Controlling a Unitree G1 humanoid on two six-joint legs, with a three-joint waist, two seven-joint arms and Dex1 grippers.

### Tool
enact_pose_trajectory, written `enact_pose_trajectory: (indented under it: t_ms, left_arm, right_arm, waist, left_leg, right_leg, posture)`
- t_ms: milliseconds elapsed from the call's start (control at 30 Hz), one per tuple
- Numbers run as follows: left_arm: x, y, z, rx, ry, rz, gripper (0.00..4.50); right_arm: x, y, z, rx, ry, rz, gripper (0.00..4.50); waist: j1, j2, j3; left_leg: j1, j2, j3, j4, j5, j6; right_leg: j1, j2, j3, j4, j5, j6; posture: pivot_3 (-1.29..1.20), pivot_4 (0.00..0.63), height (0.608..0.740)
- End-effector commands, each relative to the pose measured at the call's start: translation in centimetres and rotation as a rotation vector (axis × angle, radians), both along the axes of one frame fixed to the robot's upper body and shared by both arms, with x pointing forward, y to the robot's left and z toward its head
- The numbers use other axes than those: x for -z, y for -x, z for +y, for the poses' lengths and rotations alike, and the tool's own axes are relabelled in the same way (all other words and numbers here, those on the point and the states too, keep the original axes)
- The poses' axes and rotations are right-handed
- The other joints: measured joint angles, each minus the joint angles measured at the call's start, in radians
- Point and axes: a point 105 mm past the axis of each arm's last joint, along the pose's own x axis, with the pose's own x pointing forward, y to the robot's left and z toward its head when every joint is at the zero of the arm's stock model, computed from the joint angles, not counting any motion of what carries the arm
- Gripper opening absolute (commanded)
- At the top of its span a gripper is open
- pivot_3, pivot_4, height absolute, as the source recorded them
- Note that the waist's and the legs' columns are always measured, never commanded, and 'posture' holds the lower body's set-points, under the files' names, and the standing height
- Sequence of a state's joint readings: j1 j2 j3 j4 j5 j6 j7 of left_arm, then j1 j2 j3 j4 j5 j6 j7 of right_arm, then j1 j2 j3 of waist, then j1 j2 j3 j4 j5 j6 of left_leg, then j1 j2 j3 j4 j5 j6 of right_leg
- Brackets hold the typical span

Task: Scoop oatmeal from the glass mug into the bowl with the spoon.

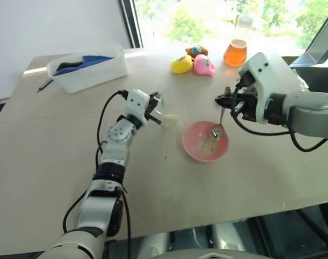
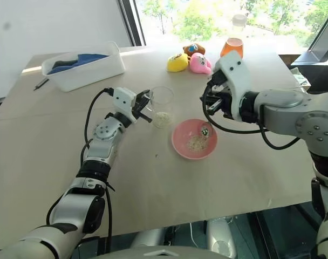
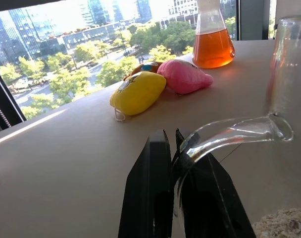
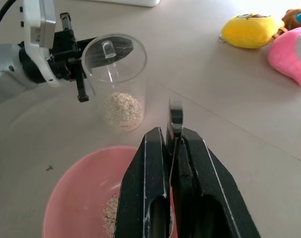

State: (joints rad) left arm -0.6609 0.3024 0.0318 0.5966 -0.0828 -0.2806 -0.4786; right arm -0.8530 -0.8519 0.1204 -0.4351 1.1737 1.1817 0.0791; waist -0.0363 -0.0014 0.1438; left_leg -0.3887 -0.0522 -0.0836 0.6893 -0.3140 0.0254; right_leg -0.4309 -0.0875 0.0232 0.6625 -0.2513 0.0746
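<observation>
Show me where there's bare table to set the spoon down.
Bare table lies in front of the pink bowl, and more between the white tub and the left gripper. Crowded: glass mug beside the bowl, and plush toys by the flask.

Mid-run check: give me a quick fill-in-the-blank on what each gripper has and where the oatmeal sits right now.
1. The left gripper is shut on the ____ of the glass mug.
2. The right gripper holds the spoon, whose tip is over the ____ bowl.
3. Oatmeal lies in the mug and in the ____.

Missing words: handle; pink; bowl
</observation>
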Motion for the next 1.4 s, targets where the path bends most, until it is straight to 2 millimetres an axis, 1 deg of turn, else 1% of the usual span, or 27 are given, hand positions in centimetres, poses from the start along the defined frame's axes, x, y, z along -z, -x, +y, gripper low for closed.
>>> enact_pose_trajectory:
  t_ms: [33,200,300,367,433,500,533,633,700,767,833,933,1000,1100,1167,1200,1300,1400]
  left_arm:
    - [-1.2,0.4,0.0,0.003,0.004,-0.061,0.02]
    - [-0.9,0.5,0.0,-0.002,0.003,-0.057,0.02]
    - [-0.8,0.6,0.0,-0.002,0.003,-0.057,0.02]
    - [-0.8,0.6,0.0,-0.003,0.008,-0.053,0.02]
    - [-0.5,0.7,0.1,0.0,0.027,-0.036,0.02]
    - [0.1,0.9,0.0,0.006,0.045,-0.011,0.02]
    - [0.4,1.0,-0.1,0.013,0.049,-0.003,0.02]
    - [0.7,1.3,-0.4,0.022,0.051,0.006,0.02]
    - [0.8,1.5,-0.4,0.018,0.058,0.009,0.02]
    - [0.8,1.6,-0.5,0.016,0.061,0.009,0.02]
    - [0.8,1.8,-0.5,0.011,0.07,0.01,0.02]
    - [0.9,2.0,-0.4,0.004,0.076,0.015,0.02]
    - [1.1,2.1,-0.2,-0.006,0.082,0.02,0.02]
    - [1.2,2.2,-0.1,-0.013,0.085,0.023,0.02]
    - [1.2,2.2,-0.1,-0.014,0.084,0.027,0.0]
    - [1.3,2.3,-0.1,-0.015,0.084,0.028,0.0]
    - [1.4,2.3,0.0,-0.02,0.083,0.031,0.0]
    - [1.4,2.3,0.1,-0.022,0.083,0.032,0.0]
  right_arm:
    - [-1.7,0.6,0.4,-0.038,0.018,-0.084,0.0]
    - [-2.3,1.0,1.2,-0.082,0.009,-0.091,0.0]
    - [-2.9,0.7,1.1,-0.074,-0.058,-0.069,0.0]
    - [-4.2,-0.2,0.7,-0.03,-0.15,-0.067,0.0]
    - [-6.1,-1.1,0.9,0.002,-0.254,-0.088,0.0]
    - [-8.2,-1.7,1.9,-0.006,-0.377,-0.096,0.0]
    - [-8.9,-1.8,2.3,-0.011,-0.422,-0.092,0.0]
    - [-10.5,-2.6,3.6,-0.01,-0.53,-0.085,0.0]
    - [-11.2,-3.0,4.4,-0.011,-0.566,-0.084,0.0]
    - [-10.8,-3.2,5.2,-0.018,-0.57,-0.07,0.0]
    - [-9.6,-3.5,5.9,-0.022,-0.551,-0.05,0.0]
    - [-7.7,-4.0,6.2,-0.012,-0.505,-0.038,0.0]
    - [-6.9,-4.2,6.4,-0.01,-0.485,-0.033,0.0]
    - [-6.1,-4.3,6.9,-0.03,-0.478,-0.018,0.0]
    - [-6.0,-4.1,7.4,-0.052,-0.476,-0.016,0.73]
    - [-6.1,-4.1,7.6,-0.058,-0.482,-0.018,1.23]
    - [-6.7,-4.1,7.7,-0.06,-0.501,-0.033,2.44]
    - [-7.3,-4.3,7.5,-0.047,-0.524,-0.053,3.87]
  waist:
    - [0.001,0.0,0.0]
    - [0.001,0.0,0.0]
    - [0.001,0.0,0.0]
    - [0.001,0.0,0.0]
    - [-0.001,0.0,0.0]
    - [-0.005,0.0,0.0]
    - [-0.006,0.0,0.0]
    - [-0.006,0.0,0.0]
    - [-0.004,0.0,0.0]
    - [-0.004,0.0,0.0]
    - [-0.005,0.0,0.0]
    - [-0.006,0.0,-0.001]
    - [-0.008,0.0,-0.001]
    - [-0.009,0.0,-0.001]
    - [-0.01,0.0,-0.001]
    - [-0.011,0.001,-0.001]
    - [-0.01,0.001,-0.001]
    - [-0.01,0.001,-0.001]
  left_leg:
    - [-0.001,0.0,-0.001,0.0,0.0,0.0]
    - [-0.001,0.0,-0.001,0.0,0.0,0.0]
    - [-0.001,0.0,-0.001,0.001,0.0,0.0]
    - [-0.001,0.0,-0.002,0.001,0.0,0.0]
    - [-0.001,-0.001,-0.001,0.001,0.0,0.0]
    - [-0.001,-0.001,-0.001,0.001,0.0,0.0]
    - [-0.001,-0.001,-0.001,0.001,0.0,0.0]
    - [-0.001,-0.001,-0.002,0.001,0.0,0.0]
    - [-0.001,-0.001,-0.002,0.001,0.0,0.0]
    - [-0.002,-0.002,-0.003,0.002,0.0,0.0]
    - [-0.002,-0.003,-0.003,0.002,0.0,0.0]
    - [-0.002,-0.003,-0.004,0.002,0.0,0.0]
    - [-0.002,-0.003,-0.003,0.002,0.0,0.0]
    - [-0.002,-0.003,-0.003,0.003,0.0,0.0]
    - [-0.002,-0.003,-0.003,0.003,0.0,0.0]
    - [-0.002,-0.003,-0.003,0.003,0.0,0.0]
    - [-0.002,-0.003,-0.004,0.003,0.0,0.0]
    - [-0.002,-0.003,-0.004,0.004,0.0,0.0]
  right_leg:
    - [0.0,0.0,-0.001,0.0,0.0,0.0]
    - [0.0,0.0,-0.001,0.0,0.0,0.0]
    - [0.0,0.0,-0.001,0.0,0.0,0.0]
    - [0.0,-0.001,-0.001,0.0,0.0,0.0]
    - [0.0,-0.001,-0.001,0.001,0.0,0.0]
    - [-0.001,-0.001,-0.001,0.001,0.0,0.0]
    - [-0.001,-0.001,-0.001,0.001,0.0,0.0]
    - [-0.001,0.0,-0.001,0.001,0.0,0.0]
    - [-0.001,-0.001,-0.001,0.001,0.0,0.0]
    - [-0.001,-0.001,-0.002,0.001,0.0,0.0]
    - [-0.001,-0.002,-0.002,0.001,0.0,0.0]
    - [-0.001,-0.002,-0.003,0.001,0.0,0.0]
    - [-0.001,-0.002,-0.002,0.001,0.0,0.0]
    - [-0.001,-0.001,-0.002,0.002,0.0,0.0]
    - [-0.001,-0.001,-0.002,0.002,0.0,0.0]
    - [-0.001,-0.001,-0.002,0.002,0.0,0.0]
    - [-0.001,-0.001,-0.002,0.002,0.0,0.0]
    - [-0.001,-0.001,-0.002,0.002,0.0,0.0]
  posture:
    - [0.0,0.15,0.74]
    - [0.0,0.15,0.74]
    - [0.0,0.15,0.74]
    - [0.0,0.15,0.74]
    - [0.0,0.15,0.74]
    - [0.0,0.15,0.74]
    - [0.0,0.15,0.74]
    - [0.0,0.15,0.74]
    - [0.0,0.15,0.74]
    - [0.0,0.15,0.74]
    - [0.0,0.15,0.74]
    - [0.0,0.15,0.74]
    - [0.0,0.15,0.74]
    - [0.0,0.15,0.74]
    - [0.0,0.15,0.74]
    - [0.0,0.15,0.74]
    - [0.0,0.15,0.74]
    - [0.0,0.15,0.74]
